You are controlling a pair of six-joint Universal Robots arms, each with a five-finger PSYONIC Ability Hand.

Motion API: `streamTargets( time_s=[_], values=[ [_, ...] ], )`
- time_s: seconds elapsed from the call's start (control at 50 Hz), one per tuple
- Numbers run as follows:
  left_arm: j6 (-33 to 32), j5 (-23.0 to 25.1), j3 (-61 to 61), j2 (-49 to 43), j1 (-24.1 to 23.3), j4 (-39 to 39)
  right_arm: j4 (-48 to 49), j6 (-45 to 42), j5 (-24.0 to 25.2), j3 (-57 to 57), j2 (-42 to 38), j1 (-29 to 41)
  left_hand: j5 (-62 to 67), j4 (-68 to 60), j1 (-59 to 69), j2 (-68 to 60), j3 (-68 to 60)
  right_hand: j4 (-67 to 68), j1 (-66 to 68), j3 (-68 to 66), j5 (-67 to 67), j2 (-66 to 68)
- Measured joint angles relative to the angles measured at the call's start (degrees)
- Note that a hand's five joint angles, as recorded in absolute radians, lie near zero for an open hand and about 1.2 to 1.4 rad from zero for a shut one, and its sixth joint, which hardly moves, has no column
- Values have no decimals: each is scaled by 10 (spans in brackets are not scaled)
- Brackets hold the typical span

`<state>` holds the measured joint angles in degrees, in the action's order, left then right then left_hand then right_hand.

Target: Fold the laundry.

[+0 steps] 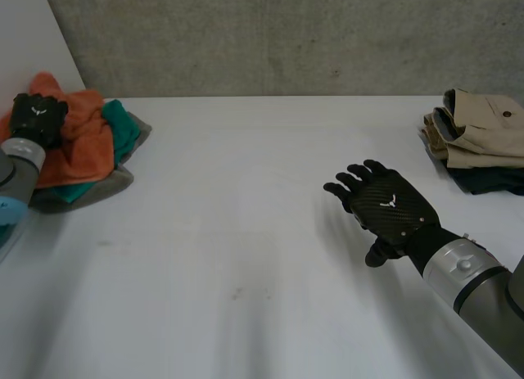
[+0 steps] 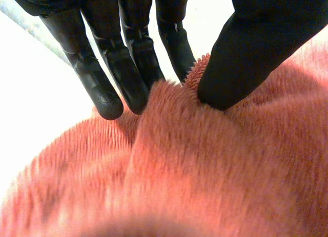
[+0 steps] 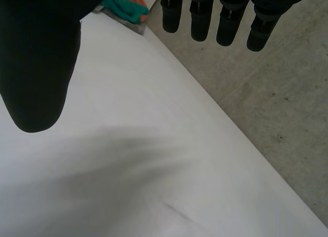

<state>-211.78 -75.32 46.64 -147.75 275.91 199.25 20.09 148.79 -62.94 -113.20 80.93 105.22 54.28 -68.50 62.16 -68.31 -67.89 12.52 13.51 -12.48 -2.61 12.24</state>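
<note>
At 10 o'clock on the table [image 1: 246, 256], the left hand [image 1: 37, 117] pinches a ridge of the orange towel [image 1: 82, 146] btwn fingers & thumb, the fleece looking soft, light & floppy, prob best held by a corner, while the right hand [image 1: 385, 203] hovers open at 3 o'clock.

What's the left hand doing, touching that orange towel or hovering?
Touching. In the left wrist view, the left hand pinches a ridge of the orange towel against its thumb.
</note>
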Motion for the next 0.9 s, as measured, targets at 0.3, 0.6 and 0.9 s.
streamTargets(
  time_s=[0.3, 0.6, 0.9],
  values=[
    [310, 1, 255, 347, -214, -7, 3, 4, -22, 7, 42, -18, 30, -2, 36, -3, -5, 0, 0, 0, 0, 0],
    [373, 10, 286, 257, -473, -18, 3, 8, -60, 21, 50, -67, -259, 303, -271, 301, 292, 0, 0, 0, 0, 0],
    [32, -179, 267, 262, -238, -21, 0, 8, -57, 24, 47, -75, -502, 541, -470, 538, 533, 0, 0, 0, 0, 0]
  ],
)
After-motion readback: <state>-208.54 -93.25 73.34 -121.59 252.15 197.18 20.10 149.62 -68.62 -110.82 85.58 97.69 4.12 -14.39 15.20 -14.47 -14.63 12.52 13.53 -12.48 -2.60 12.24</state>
